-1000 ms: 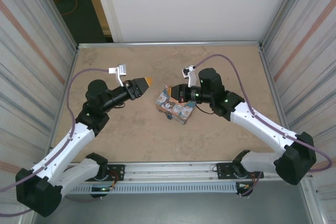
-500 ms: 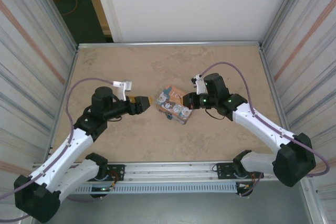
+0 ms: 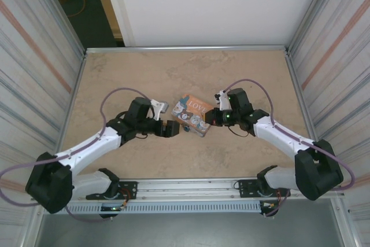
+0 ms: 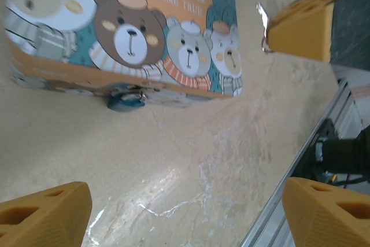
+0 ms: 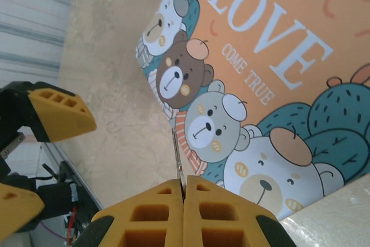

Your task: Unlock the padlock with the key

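The tiny blue-teal padlock hangs at the lower front edge of the orange "LOVE" bear box and touches the table; it appears as a small dark spot from above. My left gripper is open, its orange fingers spread wide, a short way in front of the padlock. My right gripper is shut on the thin silver key, whose blade points past the box's corner. It sits at the box's right end; its finger and the key show at upper right.
The metal rail runs along the table's near edge, well away from the left gripper. Corrugated walls close in both sides. Bare tan tabletop lies beyond the box.
My left gripper has swung right and lower, up to the box's front side. My right gripper has come down closer to the box's right end with the key.
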{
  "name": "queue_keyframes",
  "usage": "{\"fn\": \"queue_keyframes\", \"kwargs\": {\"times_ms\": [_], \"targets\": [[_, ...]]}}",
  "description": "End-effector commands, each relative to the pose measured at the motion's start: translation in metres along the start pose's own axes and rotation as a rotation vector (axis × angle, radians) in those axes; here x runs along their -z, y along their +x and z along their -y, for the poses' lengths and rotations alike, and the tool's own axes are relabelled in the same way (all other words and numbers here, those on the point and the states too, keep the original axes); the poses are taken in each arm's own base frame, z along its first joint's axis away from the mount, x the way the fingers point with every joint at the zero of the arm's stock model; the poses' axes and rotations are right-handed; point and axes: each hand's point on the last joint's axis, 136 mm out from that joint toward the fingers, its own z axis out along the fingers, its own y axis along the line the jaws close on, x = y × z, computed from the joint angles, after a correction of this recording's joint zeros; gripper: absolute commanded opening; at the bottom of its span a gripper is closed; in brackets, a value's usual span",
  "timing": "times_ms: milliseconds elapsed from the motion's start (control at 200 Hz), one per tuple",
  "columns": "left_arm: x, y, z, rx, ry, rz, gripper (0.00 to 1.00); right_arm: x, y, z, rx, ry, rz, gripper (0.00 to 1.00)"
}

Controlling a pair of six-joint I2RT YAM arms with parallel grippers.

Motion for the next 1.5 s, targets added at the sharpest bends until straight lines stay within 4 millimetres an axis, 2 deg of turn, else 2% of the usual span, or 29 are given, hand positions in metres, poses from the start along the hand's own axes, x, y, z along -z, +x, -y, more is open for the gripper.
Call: {"fn": "queue_keyframes", "kwargs": {"times_ms": [0,215,641,952,1187,1493], "targets": [[-0.007,-0.013,0.008,-0.076,0.006,0.013,0.85,-0.003,0.003,0.003,-0.041,-0.026,0.001,0.00],[-0.029,-0.018,0.004,-0.058,0.022,-0.014,0.82,-0.008,0.008,0.012,-0.075,-0.022,-0.002,0.00],[-0.062,-0.036,-0.006,-0.040,0.039,-0.031,0.81,-0.022,0.005,0.027,-0.107,-0.008,-0.002,0.00],[-0.080,-0.049,-0.028,0.008,0.026,-0.044,0.80,-0.029,0.003,0.044,-0.126,0.030,0.000,0.00],[-0.084,-0.056,-0.032,-0.019,0.007,-0.050,0.79,-0.031,-0.005,0.056,-0.138,0.056,0.019,0.00],[-0.075,-0.036,-0.047,-0.061,-0.072,-0.024,0.78,-0.029,-0.008,0.058,-0.134,0.071,0.031,0.00]]}}
